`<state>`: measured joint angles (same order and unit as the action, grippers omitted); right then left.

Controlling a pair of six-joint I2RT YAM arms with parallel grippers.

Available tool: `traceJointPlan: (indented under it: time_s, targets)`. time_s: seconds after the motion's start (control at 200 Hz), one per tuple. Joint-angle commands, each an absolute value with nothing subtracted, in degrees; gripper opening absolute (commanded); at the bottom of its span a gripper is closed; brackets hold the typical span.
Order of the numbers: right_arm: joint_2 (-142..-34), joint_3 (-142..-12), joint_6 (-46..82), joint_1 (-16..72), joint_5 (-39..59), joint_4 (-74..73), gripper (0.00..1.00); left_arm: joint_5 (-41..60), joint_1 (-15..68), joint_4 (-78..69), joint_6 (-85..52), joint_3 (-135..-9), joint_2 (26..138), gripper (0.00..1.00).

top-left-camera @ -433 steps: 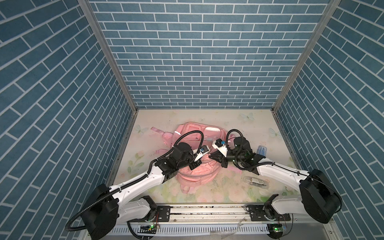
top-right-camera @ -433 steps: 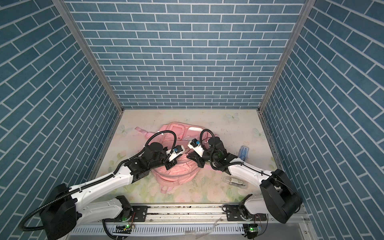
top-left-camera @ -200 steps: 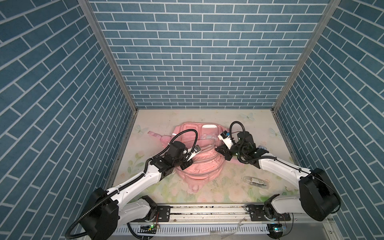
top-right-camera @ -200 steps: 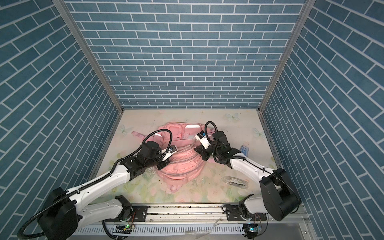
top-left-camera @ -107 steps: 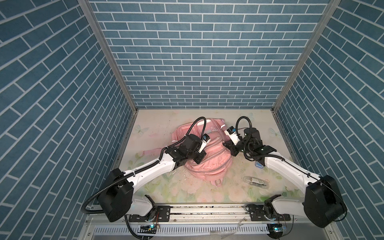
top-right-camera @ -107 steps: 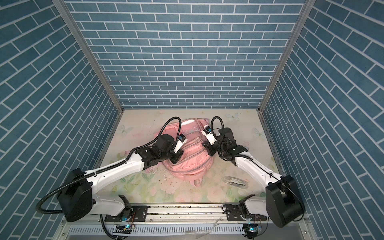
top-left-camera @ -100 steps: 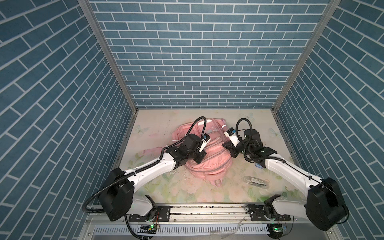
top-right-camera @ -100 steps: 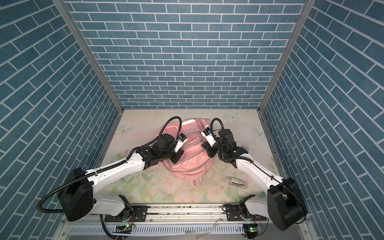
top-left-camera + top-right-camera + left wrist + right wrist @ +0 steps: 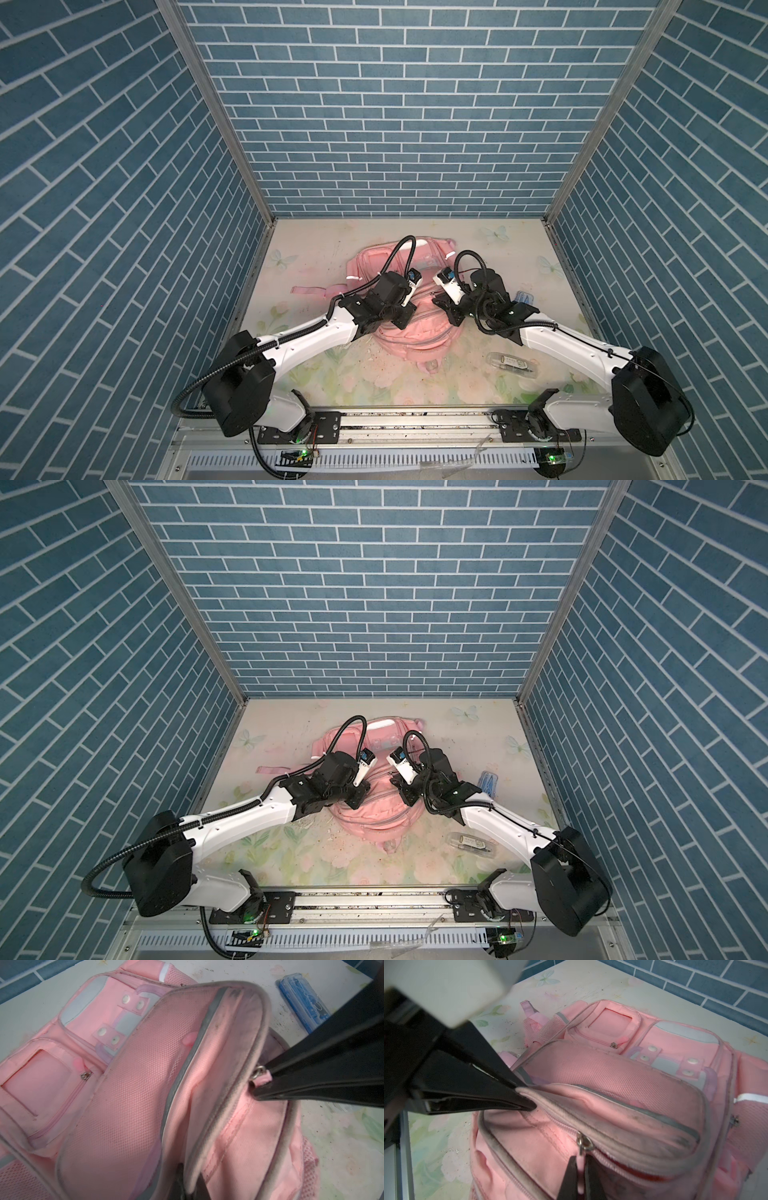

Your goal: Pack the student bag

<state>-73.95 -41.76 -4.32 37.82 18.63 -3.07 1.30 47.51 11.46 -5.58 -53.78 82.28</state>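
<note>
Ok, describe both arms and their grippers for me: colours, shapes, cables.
Left arm and right arm: white shells, bulky black joint housings, black ribbed cable looping above each wrist. A white camera block with a blue mark sits on both. Left gripper and right gripper: flat black tapered fingers.

In both top views the left arm [image 9: 316,349] and right arm [image 9: 561,348] cover the middle of the student bag [image 9: 419,345]. Centre right, the blue case [image 9: 524,298] sits partly behind the right arm; lower right, the clear packet [image 9: 513,365] is too small to identify.
</note>
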Motion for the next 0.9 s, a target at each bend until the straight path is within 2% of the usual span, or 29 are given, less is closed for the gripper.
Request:
traceJointPlan:
  time_s: [0.0,0.065,0.125,0.16,0.255,0.535,0.655,0.725,0.775,0.835,0.895]
  targets:
    - [-73.4,-40.7,-2.5,36.4,20.0,-6.2,0.0,3.8,49.7,4.9,-5.7,-57.7,80.9,0.0]
    - [-71.9,-39.1,-2.0,34.8,20.9,-7.2,0.0,1.3,49.5,7.3,-2.3,-57.2,79.4,0.18]
    - [-70.5,-38.0,-2.2,33.9,21.3,-7.5,0.0,0.8,48.8,8.9,1.6,-55.4,77.6,0.44]
    - [-70.0,-37.5,-2.6,33.6,21.8,-7.7,0.0,1.2,48.4,9.6,4.0,-53.9,76.5,0.51]
    - [-69.5,-37.2,-3.0,33.5,22.8,-7.9,0.0,0.4,47.5,12.3,9.8,-50.1,74.5,0.58]
    - [-71.1,-38.6,-2.5,33.5,24.1,-8.6,0.0,-0.7,45.9,12.4,14.8,-44.1,74.3,0.6]
    - [-71.7,-39.3,-2.6,33.5,24.3,-8.1,0.0,-4.8,44.2,10.4,13.9,-43.7,76.2,0.59]
    - [-71.9,-39.5,-2.7,33.4,23.9,-7.8,0.0,-5.1,43.0,10.1,13.2,-44.1,77.1,0.5]
    - [-72.2,-39.9,-2.5,33.5,22.8,-7.5,0.0,-4.4,42.9,10.3,12.7,-44.5,77.0,0.33]
    - [-72.7,-40.3,-2.3,33.5,20.6,-6.9,0.0,-2.5,42.9,9.8,11.8,-44.7,76.2,0.01]
    - [-73.5,-41.2,-2.3,33.4,18.9,-6.2,0.0,0.1,43.4,9.5,10.6,-44.9,75.0,0.0]
